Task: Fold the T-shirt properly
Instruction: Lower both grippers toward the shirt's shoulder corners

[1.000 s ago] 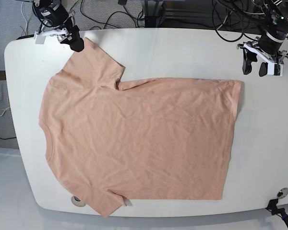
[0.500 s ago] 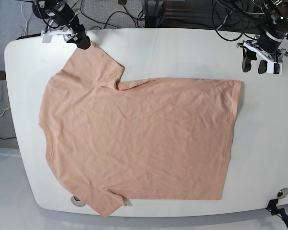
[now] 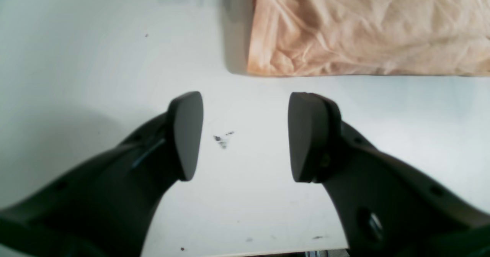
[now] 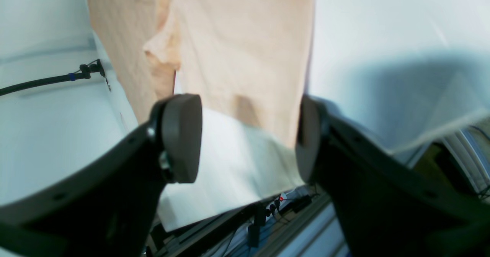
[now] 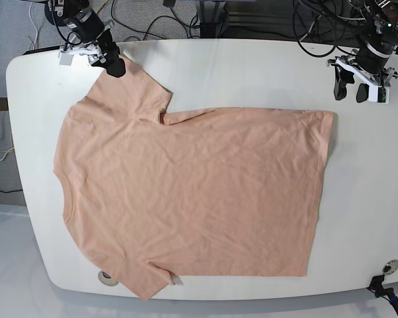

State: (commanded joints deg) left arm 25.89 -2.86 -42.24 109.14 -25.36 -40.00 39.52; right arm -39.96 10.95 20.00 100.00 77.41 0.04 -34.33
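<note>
Base view, entry 1: 1 plain peach short-sleeved cotton T-shirt (image 5: 192, 192) is lying spread flat on 1 white rounded counter (image 5: 252, 73), collar end toward this view's left, hem toward its right, 1 sleeve reaching the far left corner and the other overhanging the near edge. No print is showing on the upward face.

Entry 2: 2 black grippers. The right gripper (image 5: 109, 58) is sitting at the far sleeve's tip; in the right wrist view its jaws are standing wide, the sleeve cloth is running up between them, and whether a pad is touching the fabric cannot be told. The left gripper (image 3: 245, 134) is hovering over bare counter just beside the shirt's far hem corner, jaws wide and holding nothing.

Judged step: taking hold of the far edge for a lengthwise fold, none yet made. To do it well, each gripper is needing to settle over its own corner, the right on the sleeve hem, the left moving inward onto the hem corner, and pinch both cloth layers fully before lifting; a shallow bite is risking 1 layer slipping free. Both lifts should be rising together, keeping the far edge taut and level.

Remaining count: several dark cables (image 5: 318, 26) behind the counter, 2 round fittings (image 5: 107, 277) at the near edge.
</note>
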